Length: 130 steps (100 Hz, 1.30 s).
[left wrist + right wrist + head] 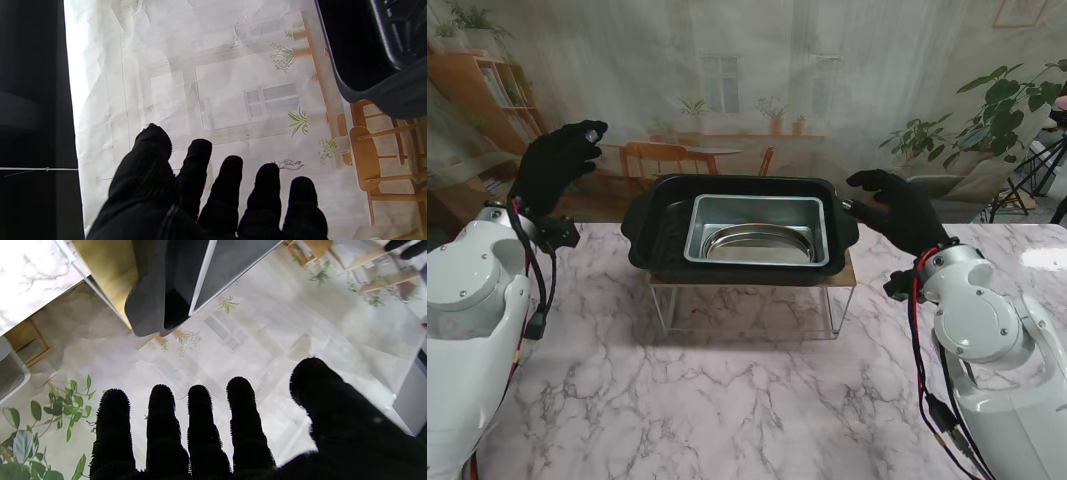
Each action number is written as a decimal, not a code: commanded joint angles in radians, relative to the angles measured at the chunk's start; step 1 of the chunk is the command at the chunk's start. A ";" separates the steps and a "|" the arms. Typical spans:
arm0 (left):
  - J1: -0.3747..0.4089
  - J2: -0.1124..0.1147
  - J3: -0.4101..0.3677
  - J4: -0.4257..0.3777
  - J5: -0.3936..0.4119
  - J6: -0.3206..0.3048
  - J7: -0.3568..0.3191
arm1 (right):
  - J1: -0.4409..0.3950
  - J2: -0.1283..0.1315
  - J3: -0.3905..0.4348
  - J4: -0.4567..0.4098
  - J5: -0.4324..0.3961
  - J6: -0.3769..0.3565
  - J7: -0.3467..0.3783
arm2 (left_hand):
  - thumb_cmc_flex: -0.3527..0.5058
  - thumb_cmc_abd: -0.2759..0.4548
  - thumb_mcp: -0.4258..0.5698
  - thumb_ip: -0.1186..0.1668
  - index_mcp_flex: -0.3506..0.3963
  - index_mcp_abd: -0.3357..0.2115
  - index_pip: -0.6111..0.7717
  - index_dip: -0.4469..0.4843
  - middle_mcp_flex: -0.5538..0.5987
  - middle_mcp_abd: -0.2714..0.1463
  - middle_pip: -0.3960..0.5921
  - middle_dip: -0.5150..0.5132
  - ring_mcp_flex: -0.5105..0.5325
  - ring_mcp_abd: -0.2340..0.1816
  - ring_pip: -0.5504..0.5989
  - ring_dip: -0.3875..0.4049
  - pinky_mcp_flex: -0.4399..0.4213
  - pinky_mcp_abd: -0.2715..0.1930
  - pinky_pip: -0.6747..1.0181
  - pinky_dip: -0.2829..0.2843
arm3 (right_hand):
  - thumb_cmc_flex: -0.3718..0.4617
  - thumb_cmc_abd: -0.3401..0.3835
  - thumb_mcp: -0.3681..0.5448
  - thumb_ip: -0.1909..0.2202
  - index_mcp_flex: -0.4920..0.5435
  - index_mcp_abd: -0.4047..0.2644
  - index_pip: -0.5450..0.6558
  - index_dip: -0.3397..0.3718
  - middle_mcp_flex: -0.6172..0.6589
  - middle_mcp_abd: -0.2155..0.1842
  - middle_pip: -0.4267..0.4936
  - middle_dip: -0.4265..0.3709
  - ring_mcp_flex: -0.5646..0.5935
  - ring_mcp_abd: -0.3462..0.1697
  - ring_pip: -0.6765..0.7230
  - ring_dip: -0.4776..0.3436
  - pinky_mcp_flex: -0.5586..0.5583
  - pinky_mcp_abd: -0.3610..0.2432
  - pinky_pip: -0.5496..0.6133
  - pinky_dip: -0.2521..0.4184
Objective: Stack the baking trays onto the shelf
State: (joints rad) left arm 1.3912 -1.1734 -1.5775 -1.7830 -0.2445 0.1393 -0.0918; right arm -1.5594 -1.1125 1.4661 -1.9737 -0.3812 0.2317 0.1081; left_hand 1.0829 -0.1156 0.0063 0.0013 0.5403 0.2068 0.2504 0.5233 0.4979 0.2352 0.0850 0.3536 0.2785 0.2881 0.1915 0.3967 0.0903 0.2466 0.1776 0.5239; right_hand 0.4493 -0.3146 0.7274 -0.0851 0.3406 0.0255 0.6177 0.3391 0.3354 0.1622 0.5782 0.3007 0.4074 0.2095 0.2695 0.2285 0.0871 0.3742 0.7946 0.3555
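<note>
Trays sit stacked on the shelf [752,296], a low wire-legged stand with a wooden top at the far edge of the desk [727,400], midway along it. The black baking tray [652,225] lies at the bottom, filling the shelf top and overhanging its sides. Inside it rests the rectangular silver tray [702,225], and within that lies what seems to be a shallower oval metal pan [757,243], though the reflections make its outline hard to read.

The left robot hand [557,165] hovers high above the desk on the left, well apart from the black baking tray, fingers spread and holding nothing; the left wrist view shows all five gloved fingers [230,186] splayed against the printed backdrop [217,83]. The right robot hand [897,205] hangs just beside the right end of the black baking tray, fingers also apart and empty. Whether its fingertips touch the tray's handle is unclear from the stand view; the right wrist view shows the tray's end off ahead of the fingertips [200,420].
</note>
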 commanded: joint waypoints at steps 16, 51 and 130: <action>0.120 0.000 -0.005 -0.025 -0.005 -0.098 0.024 | -0.110 -0.016 0.007 -0.015 0.035 -0.113 -0.069 | 0.040 0.039 -0.009 0.022 0.052 -0.016 0.021 0.028 0.053 0.006 0.023 0.014 0.047 0.009 0.047 0.020 0.044 0.006 0.024 0.026 | -0.039 0.004 -0.010 0.020 0.045 -0.032 -0.022 0.007 0.015 -0.015 -0.026 -0.010 -0.009 -0.035 -0.085 -0.009 -0.012 -0.021 -0.037 -0.011; 0.277 -0.001 0.012 -0.038 0.130 -0.271 0.109 | -0.209 -0.044 -0.033 0.033 0.035 -0.302 -0.237 | 0.015 0.045 -0.015 0.012 0.074 -0.020 0.010 0.022 0.077 0.002 0.039 -0.022 0.085 0.008 0.048 -0.008 0.098 0.032 0.023 0.007 | -0.054 -0.009 0.007 0.017 0.098 -0.057 -0.021 0.009 0.059 -0.056 -0.031 -0.011 0.008 -0.059 -0.086 -0.008 0.009 -0.028 -0.046 0.001; 0.246 -0.013 0.113 0.117 0.293 -0.245 0.207 | -0.231 -0.059 -0.078 0.184 0.049 -0.425 -0.319 | 0.003 0.093 -0.011 0.014 0.073 0.008 0.033 0.030 0.048 -0.002 0.163 0.010 0.098 0.019 0.094 0.053 -0.062 0.035 0.394 0.011 | -0.059 0.008 0.028 0.014 0.115 -0.058 -0.007 0.019 0.089 -0.055 -0.031 -0.003 0.027 -0.069 -0.073 -0.003 0.022 -0.033 -0.072 0.015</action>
State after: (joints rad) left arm 1.6328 -1.1858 -1.4720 -1.6702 0.0585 -0.1113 0.1358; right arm -1.7703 -1.1711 1.3910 -1.8046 -0.3422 -0.1959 -0.2212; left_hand 1.0914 -0.0641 0.0064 0.0013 0.5892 0.1719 0.2497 0.5353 0.5715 0.2469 0.2364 0.3549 0.3730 0.3147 0.2630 0.4367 0.0452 0.3067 0.5352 0.5567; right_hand 0.4372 -0.3178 0.7305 -0.0851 0.4246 0.0011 0.6073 0.3391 0.3999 0.0961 0.5643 0.2923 0.3818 -0.0274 0.1781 0.2099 0.1060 0.3742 0.7408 0.3583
